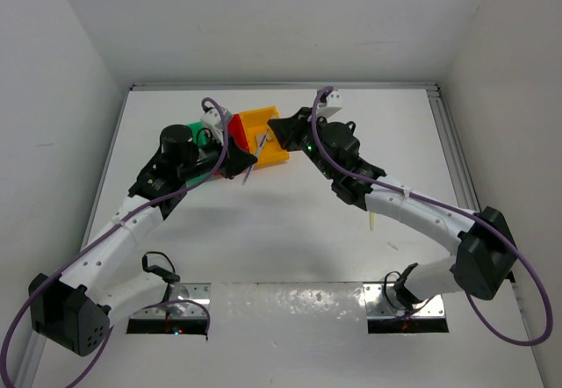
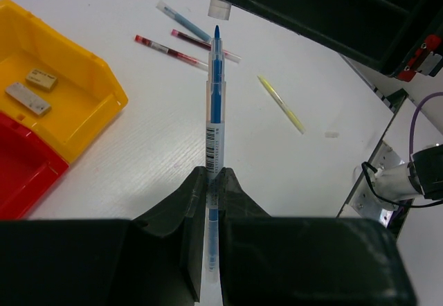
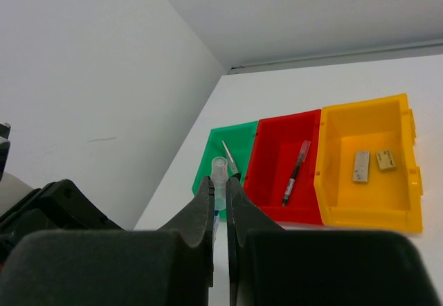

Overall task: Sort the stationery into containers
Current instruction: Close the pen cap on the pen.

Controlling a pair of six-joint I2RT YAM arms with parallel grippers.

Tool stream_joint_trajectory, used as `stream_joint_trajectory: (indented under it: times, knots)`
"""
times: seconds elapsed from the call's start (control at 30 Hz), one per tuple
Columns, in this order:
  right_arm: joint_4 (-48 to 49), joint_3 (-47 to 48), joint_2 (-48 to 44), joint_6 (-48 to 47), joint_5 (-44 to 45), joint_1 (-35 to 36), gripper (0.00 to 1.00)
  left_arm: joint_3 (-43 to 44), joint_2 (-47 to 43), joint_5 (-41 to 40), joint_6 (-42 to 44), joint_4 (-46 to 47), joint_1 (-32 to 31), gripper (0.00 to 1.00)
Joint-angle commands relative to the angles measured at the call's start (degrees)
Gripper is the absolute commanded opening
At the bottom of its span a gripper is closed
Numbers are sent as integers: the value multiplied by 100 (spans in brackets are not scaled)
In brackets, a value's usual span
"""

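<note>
The left gripper (image 2: pixel 213 178) clamps a blue pen (image 2: pixel 215 105), tip pointing away; left of the pen, a yellow bin (image 2: pixel 90 129) holds two eraser blocks (image 2: pixel 41 79), a red bin (image 2: pixel 21 174) adjoining; beyond its tip lie three slim pens (image 2: pixel 169 50); the right gripper holds a clear cap (image 2: pixel 220 5); right, a yellow stick (image 2: pixel 282 104).

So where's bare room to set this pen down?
Red bin: floor bare between its pen and green bin. Yellow bin: bare on the red side of two erasers. Table between yellow bin and held blue pen is bare; three pens crowd beyond its tip.
</note>
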Motion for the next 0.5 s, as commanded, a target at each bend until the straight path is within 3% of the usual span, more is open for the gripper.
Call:
stream_joint_trajectory:
  times: [0.0,0.47]
  knots:
    - [389,234,-60,111,-55,-25,0,168,-56,-21,-24,173,-88,0]
    - [285,93,-86,278,-126,-25,0,168,-91,-74,-86,191,-35,0]
